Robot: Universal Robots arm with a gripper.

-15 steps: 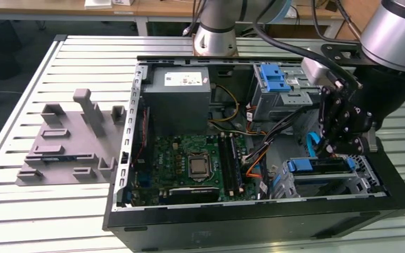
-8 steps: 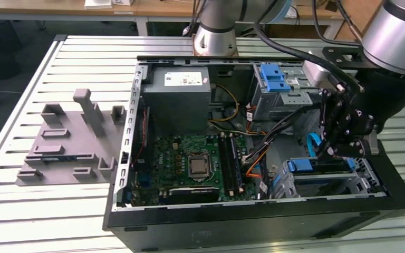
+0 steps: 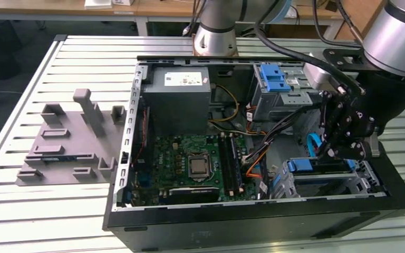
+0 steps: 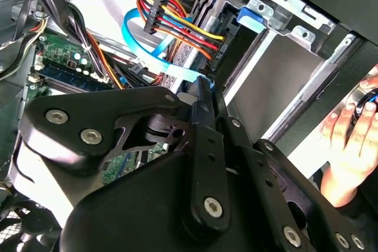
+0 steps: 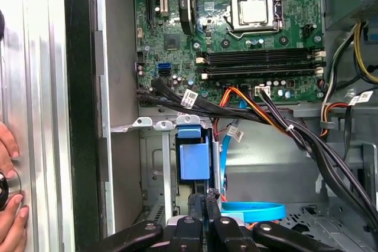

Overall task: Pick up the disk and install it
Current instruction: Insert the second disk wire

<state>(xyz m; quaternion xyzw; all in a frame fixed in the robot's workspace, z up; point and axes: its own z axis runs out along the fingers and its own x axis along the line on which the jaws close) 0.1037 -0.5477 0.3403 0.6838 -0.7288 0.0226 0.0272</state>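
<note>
The disk (image 3: 305, 165) sits in the lower drive bay at the case's front corner on the exterior view's right, its blue end handle (image 5: 194, 159) facing up out of the metal cage. My gripper (image 3: 330, 154) hangs right over that bay. In the first wrist view its fingertips (image 5: 204, 198) are pressed together with no gap, just short of the blue handle. The second wrist view shows the same closed fingers (image 4: 204, 87) pointing into the case. Nothing is held between them. The disk's body is hidden inside the cage.
The open computer case (image 3: 259, 221) holds the motherboard (image 3: 192, 163), a grey power-supply box (image 3: 181, 89) and an upper bay with a blue latch (image 3: 276, 78). A blue flat cable (image 5: 254, 210) and black wire bundles (image 5: 283, 128) run beside the bay. A person's hand (image 5: 9, 205) rests outside the case. A grey fixture (image 3: 69, 137) lies on the table.
</note>
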